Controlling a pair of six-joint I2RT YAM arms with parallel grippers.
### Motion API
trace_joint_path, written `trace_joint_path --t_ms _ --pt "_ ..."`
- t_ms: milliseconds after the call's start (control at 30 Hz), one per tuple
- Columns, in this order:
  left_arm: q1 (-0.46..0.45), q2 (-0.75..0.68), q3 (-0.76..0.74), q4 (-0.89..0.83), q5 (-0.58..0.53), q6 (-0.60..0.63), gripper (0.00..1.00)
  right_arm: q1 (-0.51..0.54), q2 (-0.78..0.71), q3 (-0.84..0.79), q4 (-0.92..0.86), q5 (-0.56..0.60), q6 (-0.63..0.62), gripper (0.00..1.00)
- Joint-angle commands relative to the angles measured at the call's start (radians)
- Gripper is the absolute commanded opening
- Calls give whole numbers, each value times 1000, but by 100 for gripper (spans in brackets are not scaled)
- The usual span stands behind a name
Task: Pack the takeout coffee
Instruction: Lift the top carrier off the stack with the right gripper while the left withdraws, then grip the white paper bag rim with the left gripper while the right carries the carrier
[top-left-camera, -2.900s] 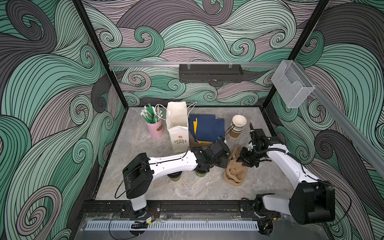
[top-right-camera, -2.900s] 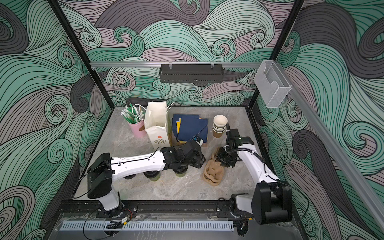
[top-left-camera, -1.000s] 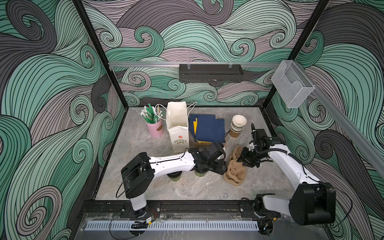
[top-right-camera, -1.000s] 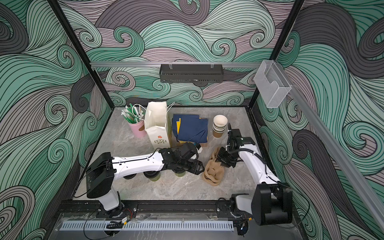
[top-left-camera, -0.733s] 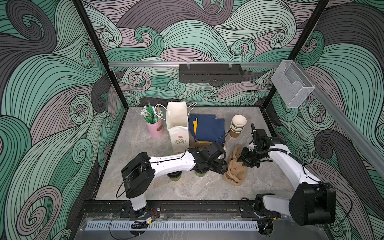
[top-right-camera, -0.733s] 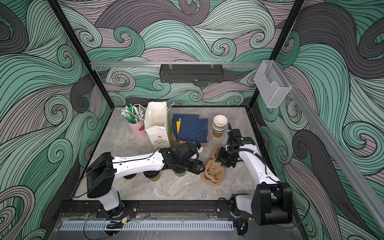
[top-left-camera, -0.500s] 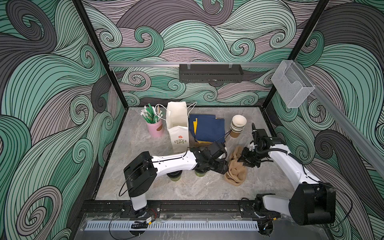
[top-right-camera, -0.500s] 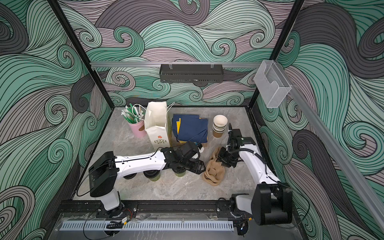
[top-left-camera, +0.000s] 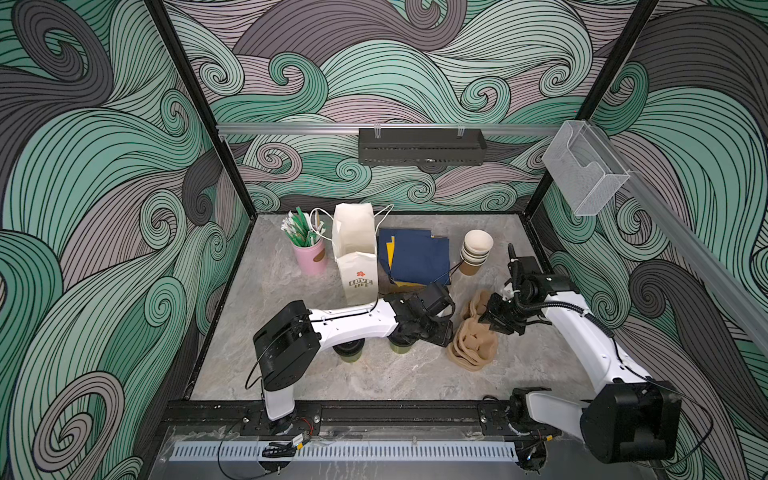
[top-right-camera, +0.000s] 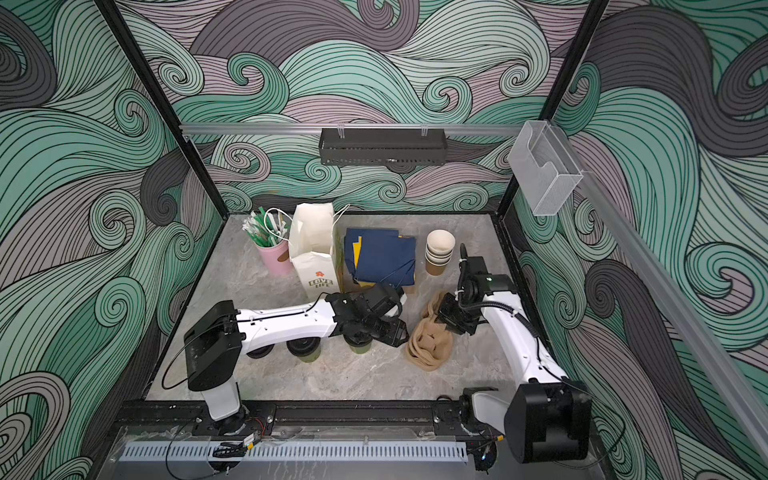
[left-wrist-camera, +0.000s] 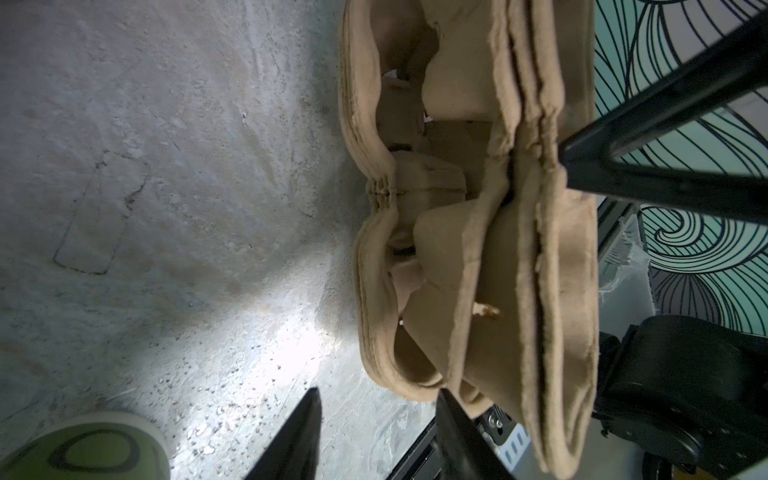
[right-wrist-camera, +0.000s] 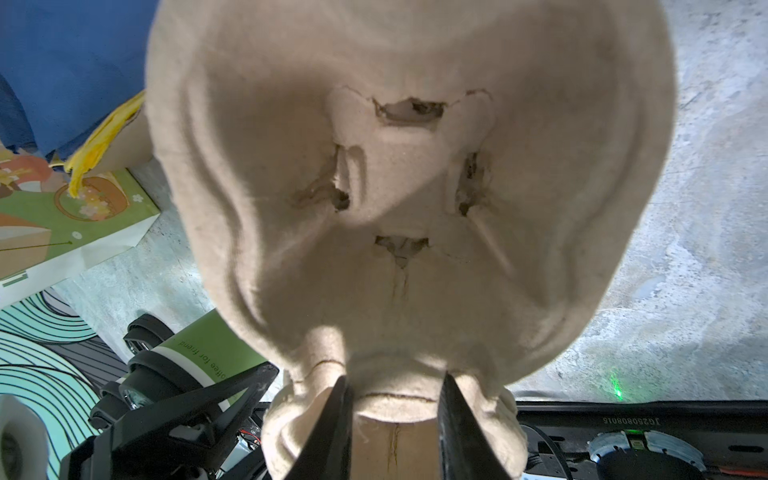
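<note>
**Entry: worktop, mid-pack**

- Left coffee cup (top-left-camera: 349, 352) and right coffee cup (top-left-camera: 401, 348): olive-green, black-lidded, upright at near centre, partly hidden under the left forearm. Neither is gripped or packed.
- Pulp carrier stack (top-left-camera: 471, 347): just right of the cups. Its long axis runs near to far, and the right long side is tipped up off the worktop (top-left-camera: 374, 378).
- Right end effector (top-left-camera: 484, 319): jaws closed on the stack's waist, between its two cup wells. The right wrist view shows the waist pinched between them. How many layers are held is probably not all, but this is hard to judge.
- Left end effector (top-left-camera: 441, 335): jaws roughly half apart and gripping nothing, pointing right at the stack's left edge. The right coffee cup sits just left of the jaws.
- Key relation: the cups lie left of the carrier. The left arm is the nearer to them, though its own wrist covers them.
- Surroundings at far side: white paper bag (top-left-camera: 355, 253), pink straw holder (top-left-camera: 309, 259), navy folded bags (top-left-camera: 419, 257), lidless cup stack (top-left-camera: 476, 253). None blocks the short path from cup to carrier.
</note>
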Motion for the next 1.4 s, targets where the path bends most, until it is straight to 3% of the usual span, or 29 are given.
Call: trace_joint_path --t_ms 0,200,433,667,733,833,1000,1100,1367 --pt "9 -33 14 -14 -17 23 50 0 -17 28 -40 22 5 29" --pt "10 -95 0 27 -62 57 53 0 -70 106 -115 72 -27 29" --pt "-3 -350 -146 243 -271 138 56 2 -128 203 -240 113 -68 30" --pt "0 -631 -126 151 -693 243 60 44 -143 338 -368 100 -55 30" --pt "17 -686 -78 59 -794 270 63 75 -136 384 -394 111 -45 30" --pt "86 -712 46 -170 -858 275 65 145 -107 468 -436 138 -22 30" --pt "241 -688 257 -510 -864 199 66 280 -18 660 -501 191 11 30" --pt "343 -655 349 -642 -801 195 68 346 36 778 -523 212 26 30" --pt "733 -545 359 -637 -265 160 79 465 186 1013 -530 208 56 30"
